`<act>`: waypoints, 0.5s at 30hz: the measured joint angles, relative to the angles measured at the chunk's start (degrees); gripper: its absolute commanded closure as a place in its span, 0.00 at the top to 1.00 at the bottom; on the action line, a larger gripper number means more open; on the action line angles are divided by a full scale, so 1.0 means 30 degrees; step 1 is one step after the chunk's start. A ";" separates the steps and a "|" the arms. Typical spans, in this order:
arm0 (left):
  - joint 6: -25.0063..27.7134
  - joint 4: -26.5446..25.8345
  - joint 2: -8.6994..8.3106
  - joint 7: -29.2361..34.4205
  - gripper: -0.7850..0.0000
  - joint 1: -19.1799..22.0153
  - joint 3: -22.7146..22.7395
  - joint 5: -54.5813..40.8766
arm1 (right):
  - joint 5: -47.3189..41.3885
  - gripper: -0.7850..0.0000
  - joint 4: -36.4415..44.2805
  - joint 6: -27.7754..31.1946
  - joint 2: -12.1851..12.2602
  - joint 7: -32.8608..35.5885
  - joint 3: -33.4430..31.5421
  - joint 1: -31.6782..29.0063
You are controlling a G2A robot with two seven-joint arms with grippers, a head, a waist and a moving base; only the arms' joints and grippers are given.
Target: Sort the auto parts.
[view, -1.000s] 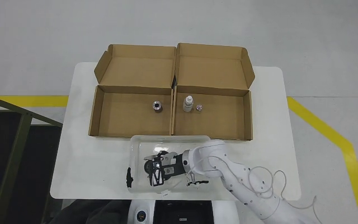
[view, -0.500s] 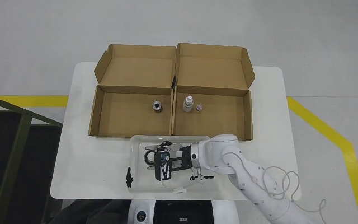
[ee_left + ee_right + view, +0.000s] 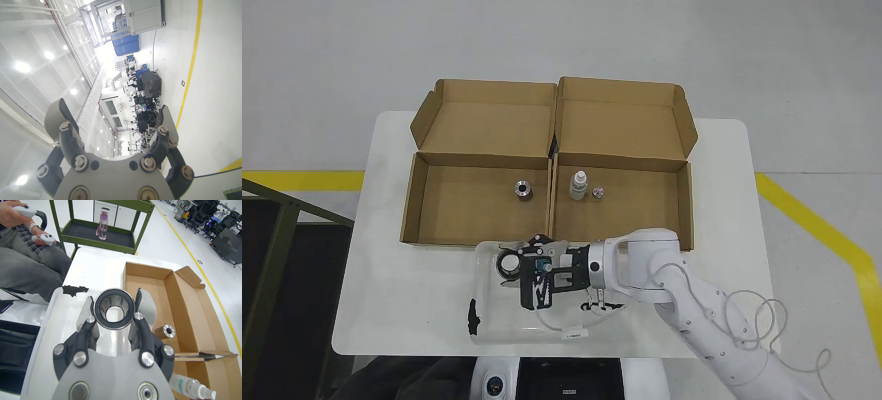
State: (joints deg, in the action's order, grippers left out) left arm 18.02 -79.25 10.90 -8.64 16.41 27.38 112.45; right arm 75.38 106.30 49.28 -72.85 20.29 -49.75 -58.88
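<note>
My right gripper (image 3: 514,266) is shut on a black-rimmed metal bearing sleeve (image 3: 509,262), held over the far left part of the clear plastic tray (image 3: 492,318). In the right wrist view the bearing sleeve (image 3: 114,310) sits crosswise between the fingers of the right gripper (image 3: 114,298), its bore facing the camera. Just beyond stands the left cardboard box (image 3: 442,205) with a metal cylinder (image 3: 522,188) in it. My left gripper (image 3: 113,109) is open, empty, and points up into the room.
The right cardboard box (image 3: 642,210) holds a white spray bottle (image 3: 581,184) and a small part (image 3: 598,191). Both box lids stand open at the back. Black tape (image 3: 472,318) marks the tray's left rim. A green cart (image 3: 98,236) stands off the table's left side.
My right gripper has carried the bearing sleeve from the tray's near middle up and toward the left box, with the arm swinging further over the table.
</note>
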 measured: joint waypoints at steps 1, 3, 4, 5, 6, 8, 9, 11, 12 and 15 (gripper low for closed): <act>0.0000 0.0000 0.0000 0.0000 1.00 0.0000 0.0000 0.0000 | -0.0044 0.00 -0.0034 -0.0052 -0.0009 -0.0008 0.0011 0.0081; 0.0000 0.0000 0.0000 0.0000 1.00 0.0000 0.0000 0.0000 | -0.0140 0.00 -0.0127 -0.0209 -0.0037 -0.0039 0.0041 0.0286; 0.0000 0.0000 0.0000 0.0000 1.00 0.0000 0.0000 0.0000 | -0.0175 0.00 -0.0181 -0.0278 -0.0051 -0.0053 0.0055 0.0384; 0.0000 0.0000 0.0000 0.0000 1.00 0.0000 0.0000 0.0000 | -0.0209 0.00 -0.0243 -0.0354 -0.0067 -0.0066 0.0071 0.0486; 0.0000 0.0000 0.0000 0.0000 1.00 0.0000 0.0000 0.0000 | -0.0246 0.00 -0.0338 -0.0459 -0.0088 -0.0082 0.0091 0.0627; 0.0000 0.0000 0.0000 0.0000 1.00 0.0000 0.0000 0.0000 | -0.0316 0.00 -0.0521 -0.0609 -0.0122 -0.0099 0.0111 0.0850; 0.0000 0.0000 0.0000 0.0000 1.00 0.0000 0.0000 0.0000 | -0.0379 0.00 -0.0653 -0.0698 -0.0145 -0.0120 0.0127 0.0998; 0.0000 0.0000 0.0000 0.0000 1.00 0.0000 0.0000 0.0000 | -0.0469 0.00 -0.0847 -0.0796 -0.0181 -0.0145 0.0166 0.1220; 0.0000 0.0000 0.0000 0.0000 1.00 0.0000 0.0000 0.0000 | -0.0531 0.00 -0.0964 -0.0859 -0.0207 -0.0147 0.0194 0.1377; 0.0000 0.0000 0.0000 0.0000 1.00 0.0000 0.0000 0.0000 | -0.0657 0.00 -0.1327 -0.1079 -0.0280 -0.0151 0.0264 0.1792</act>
State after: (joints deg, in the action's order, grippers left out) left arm 18.02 -79.25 10.90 -8.64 16.41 27.38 112.45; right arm 73.41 102.32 46.04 -73.69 19.84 -48.95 -53.50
